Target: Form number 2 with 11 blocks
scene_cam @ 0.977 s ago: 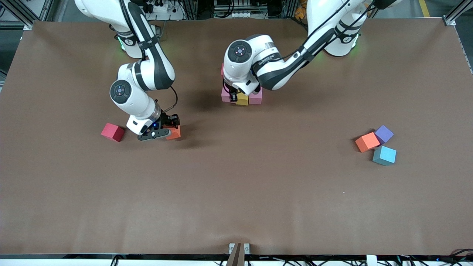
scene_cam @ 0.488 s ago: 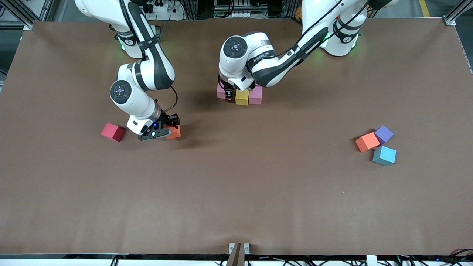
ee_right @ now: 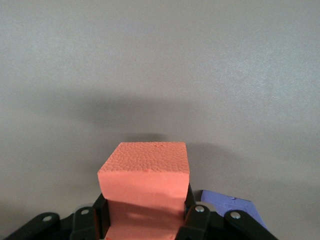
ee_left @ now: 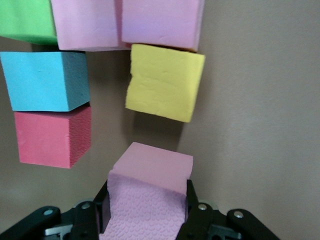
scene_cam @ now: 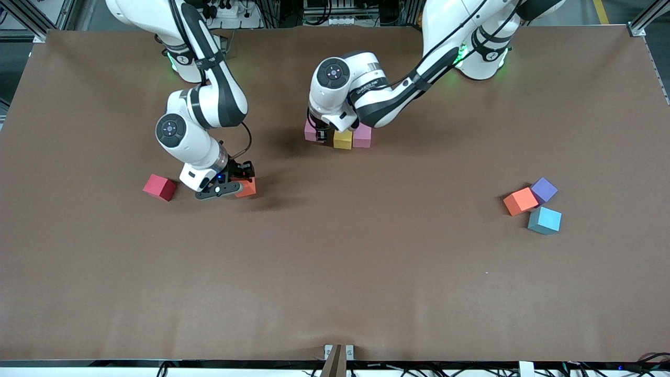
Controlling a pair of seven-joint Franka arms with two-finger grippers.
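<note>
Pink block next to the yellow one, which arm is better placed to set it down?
Left: its pincer is shut on the pink block right beside the yellow block; the right pincer grips an orange block elsewhere.

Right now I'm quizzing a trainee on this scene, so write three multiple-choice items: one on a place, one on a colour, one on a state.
1. The orange-purple-blue trio lies:
A) on the yellow block
B) toward the left arm's end of the table
C) touching the red block

2. The left gripper holds a block that is:
A) pink
B) green
C) purple

3. The right gripper is:
A) open
B) shut on an orange block
C) shut on a red block

Key:
1B, it sits at that end.
2A, a pink block sits between its jaws.
3B, its jaws clamp orange.
</note>
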